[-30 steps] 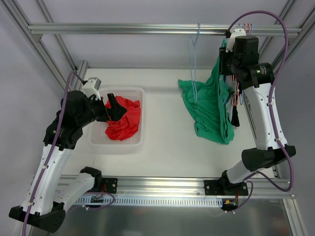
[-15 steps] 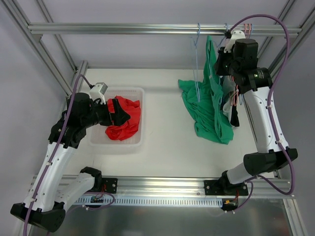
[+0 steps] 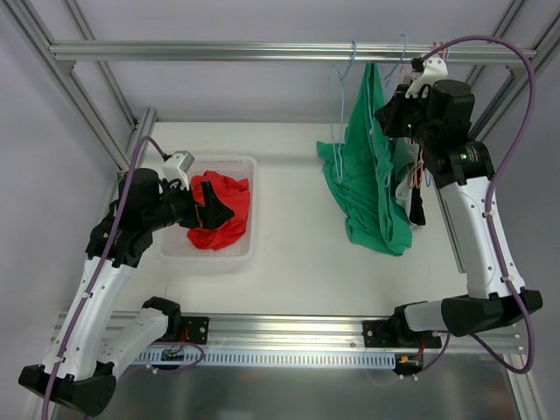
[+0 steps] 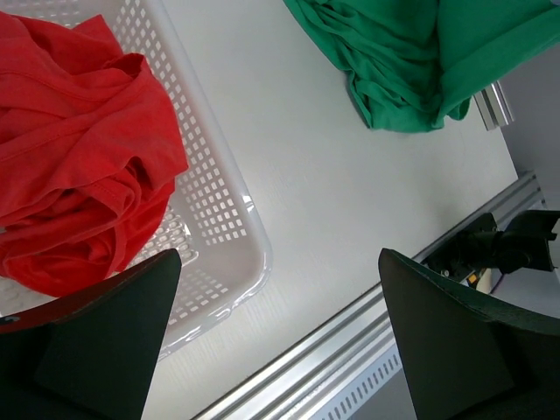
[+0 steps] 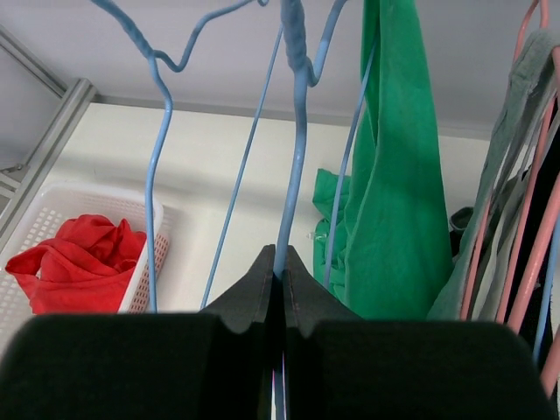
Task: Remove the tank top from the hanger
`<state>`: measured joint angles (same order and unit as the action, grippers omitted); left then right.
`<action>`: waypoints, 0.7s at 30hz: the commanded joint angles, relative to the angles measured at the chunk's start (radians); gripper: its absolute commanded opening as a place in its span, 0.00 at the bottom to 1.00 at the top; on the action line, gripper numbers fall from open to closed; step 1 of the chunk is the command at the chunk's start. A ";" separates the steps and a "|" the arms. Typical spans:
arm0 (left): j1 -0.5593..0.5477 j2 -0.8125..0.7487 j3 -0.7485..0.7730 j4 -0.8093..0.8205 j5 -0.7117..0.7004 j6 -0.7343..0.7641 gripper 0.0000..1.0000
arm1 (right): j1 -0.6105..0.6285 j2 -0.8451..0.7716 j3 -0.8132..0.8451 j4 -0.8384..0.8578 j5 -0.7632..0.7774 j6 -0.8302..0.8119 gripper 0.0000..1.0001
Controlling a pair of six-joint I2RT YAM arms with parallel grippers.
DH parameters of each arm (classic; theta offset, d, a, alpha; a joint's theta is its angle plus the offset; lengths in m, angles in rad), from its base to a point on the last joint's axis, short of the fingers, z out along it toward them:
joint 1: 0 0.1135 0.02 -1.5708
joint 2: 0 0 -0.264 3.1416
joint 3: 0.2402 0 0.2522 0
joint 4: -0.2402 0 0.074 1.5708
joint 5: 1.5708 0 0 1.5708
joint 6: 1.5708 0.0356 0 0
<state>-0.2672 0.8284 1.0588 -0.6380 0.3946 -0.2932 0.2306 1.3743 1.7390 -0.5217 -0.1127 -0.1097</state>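
The green tank top (image 3: 372, 179) hangs by one strap from a blue wire hanger (image 3: 383, 83) near the top rail, and its lower part lies bunched on the table. My right gripper (image 3: 389, 107) is shut on the blue hanger's wire stem (image 5: 293, 175), with the green top (image 5: 394, 219) just right of the fingers (image 5: 254, 297). My left gripper (image 3: 214, 206) is open and empty above the white basket (image 3: 210, 260). In the left wrist view the gripper (image 4: 276, 271) spans the basket's corner (image 4: 254, 236), and the green top (image 4: 411, 61) lies far off.
A red garment (image 3: 226, 206) lies in the basket and also shows in the left wrist view (image 4: 70, 157). A second, empty blue hanger (image 5: 162, 175) hangs to the left on the rail (image 3: 219, 51). Pink hangers with grey and black clothes (image 5: 525, 219) hang at the right.
My right gripper has risen toward the rail with the hanger, pulling the green top's strap upright. My left gripper has lowered slightly over the red garment and shifted right.
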 commanded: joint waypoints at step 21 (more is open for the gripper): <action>-0.477 0.147 0.446 0.146 -0.079 0.100 0.99 | -0.004 -0.590 -0.453 0.031 -0.142 0.053 0.00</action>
<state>-0.5640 0.8860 1.4193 -0.5533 0.5289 -0.2722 0.2306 0.9039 1.3201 -0.4858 -0.1940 -0.0700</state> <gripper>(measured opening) 0.986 0.034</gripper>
